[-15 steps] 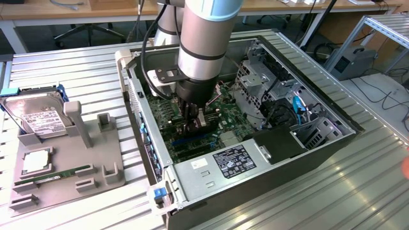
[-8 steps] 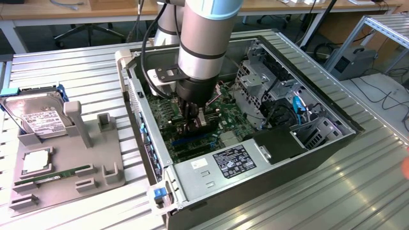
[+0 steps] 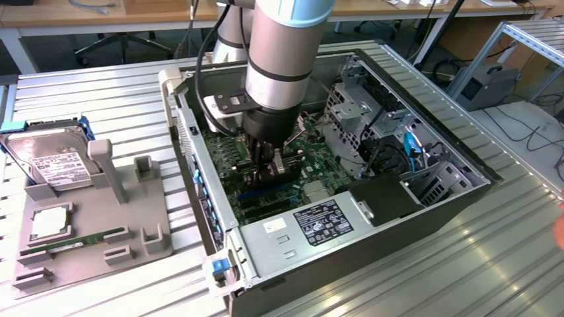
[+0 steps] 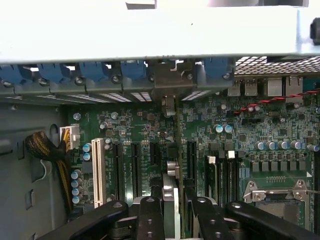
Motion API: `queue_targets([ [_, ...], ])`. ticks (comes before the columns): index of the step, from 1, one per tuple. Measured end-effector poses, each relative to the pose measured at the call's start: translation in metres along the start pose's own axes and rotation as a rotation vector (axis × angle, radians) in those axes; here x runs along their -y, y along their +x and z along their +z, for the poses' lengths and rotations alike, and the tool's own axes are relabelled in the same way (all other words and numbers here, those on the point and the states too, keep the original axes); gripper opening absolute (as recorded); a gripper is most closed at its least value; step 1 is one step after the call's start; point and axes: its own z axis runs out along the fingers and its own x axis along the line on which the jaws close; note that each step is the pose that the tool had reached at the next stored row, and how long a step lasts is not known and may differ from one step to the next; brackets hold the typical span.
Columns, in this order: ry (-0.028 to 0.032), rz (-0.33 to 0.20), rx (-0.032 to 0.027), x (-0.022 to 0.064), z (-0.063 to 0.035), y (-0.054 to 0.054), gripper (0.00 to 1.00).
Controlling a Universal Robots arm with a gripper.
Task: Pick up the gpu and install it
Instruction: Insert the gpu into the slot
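While ribbed metal tabletop [image 3: 105, 92] bears the case [image 3: 440, 205], the hand [image 4: 175, 212] grips the gpu [image 4: 169, 195].

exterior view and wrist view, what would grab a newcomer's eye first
The big silver-grey robot arm reaching down into the open black computer case stands out first, its black gripper low over the green motherboard. In the wrist view the gripper clasps the thin dark gpu card edge-on over the black expansion slots. At the exterior view's left, a grey parts holder carries a silver hard drive and a narrow green memory stick.
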Motion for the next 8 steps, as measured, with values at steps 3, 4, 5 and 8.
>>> queue_targets([
  [3, -0.0001, -0.002, -0.0002, 0.0, 0.0001, 0.0, 0.27],
  [4, -0.0001, -0.002, -0.0002, 0.0, 0.0003, 0.0, 0.27],
  [5, 0.0, -0.002, 0.0, 0.0, 0.0008, 0.0, 0.27],
  [8, -0.0001, -0.002, -0.0002, 0.0001, 0.0017, 0.0, 0.27],
])
